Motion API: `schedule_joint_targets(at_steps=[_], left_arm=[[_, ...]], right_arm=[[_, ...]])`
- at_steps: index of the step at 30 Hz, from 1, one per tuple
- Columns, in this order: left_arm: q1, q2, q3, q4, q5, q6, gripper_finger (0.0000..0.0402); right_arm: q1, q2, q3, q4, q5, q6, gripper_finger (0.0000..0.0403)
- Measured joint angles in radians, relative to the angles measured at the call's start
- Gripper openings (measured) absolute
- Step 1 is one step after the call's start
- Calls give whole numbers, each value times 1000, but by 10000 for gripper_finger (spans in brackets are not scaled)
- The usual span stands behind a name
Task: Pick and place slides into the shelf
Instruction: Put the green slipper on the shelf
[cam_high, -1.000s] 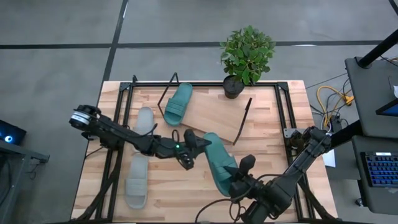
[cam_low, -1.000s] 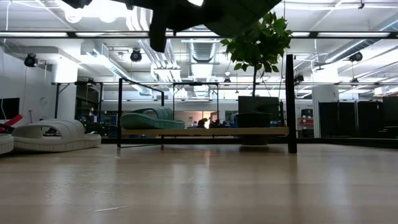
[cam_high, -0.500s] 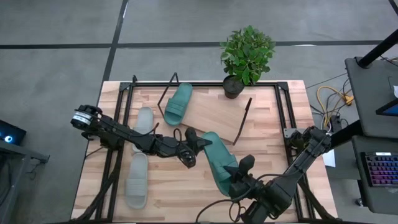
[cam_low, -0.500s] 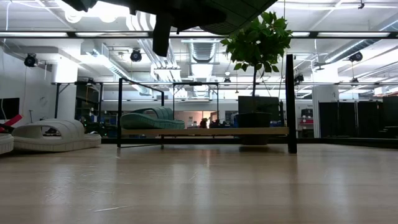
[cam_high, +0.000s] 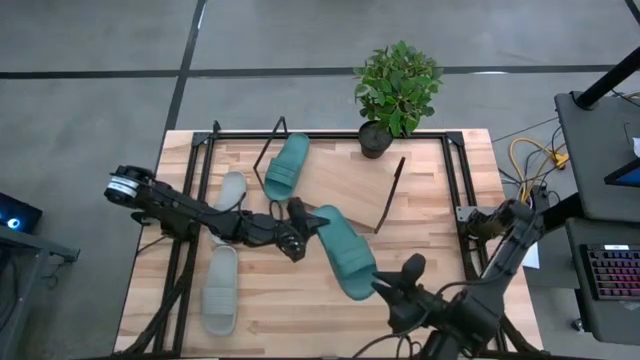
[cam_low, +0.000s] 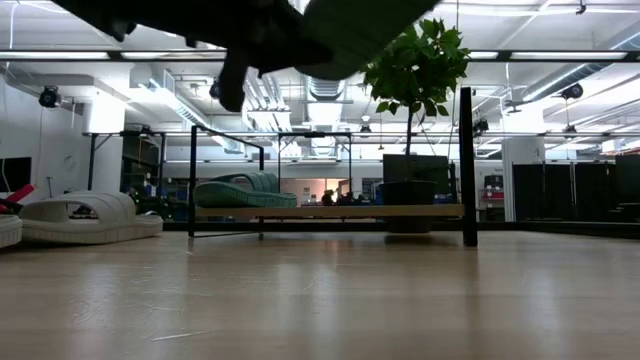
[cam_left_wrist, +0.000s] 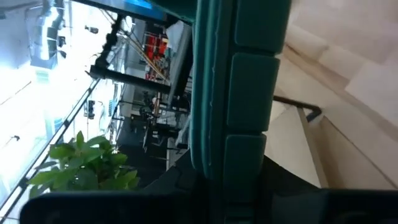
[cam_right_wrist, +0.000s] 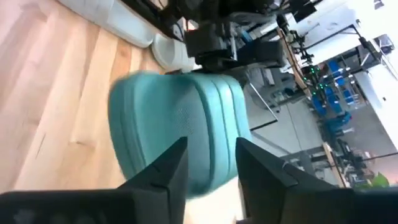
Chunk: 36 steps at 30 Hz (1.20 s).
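Note:
A teal slide hangs in the air over the middle of the table, with my left gripper shut on it. My right gripper stands open just off the slide's near right end, a finger on either side, and touches nothing. A second teal slide lies sole-down on the shelf, at its left end. Two grey slides lie on the table at the left. My left gripper pinches the teal slide's far left end between its two fingers, coming in level from the table's left. The left wrist view shows the ribbed sole running away from the fingers. The slide is lifted clear, stretching toward the near right.
A potted plant stands at the far edge, behind the shelf's right end. The shelf's black end frames rise at both its ends. Black rails run along the table's left and right sides. The shelf board right of the teal slide is bare.
My right gripper has let go of the teal slide's near end and drawn back toward the table's near right corner, rising a little. My left gripper has gone a little toward the far left with the slide, which stays clear of the table.

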<state>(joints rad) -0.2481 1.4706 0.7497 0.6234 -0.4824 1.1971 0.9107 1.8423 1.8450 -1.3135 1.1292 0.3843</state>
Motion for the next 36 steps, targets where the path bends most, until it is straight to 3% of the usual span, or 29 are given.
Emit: schedule_joint_targets(at_steps=[7, 15, 36], left_arm=[[2, -113, -54, -3, 34, -65, 49], [1, -115, -59, -2, 94, -68, 49], [2, -115, -58, 31, 116, -66, 49]], right_arm=[[37, 4, -1, 16, -23, -42, 165], [35, 6, -6, 41, 23, -116, 200], [-56, 6, -6, 156, 10, -219, 203]])
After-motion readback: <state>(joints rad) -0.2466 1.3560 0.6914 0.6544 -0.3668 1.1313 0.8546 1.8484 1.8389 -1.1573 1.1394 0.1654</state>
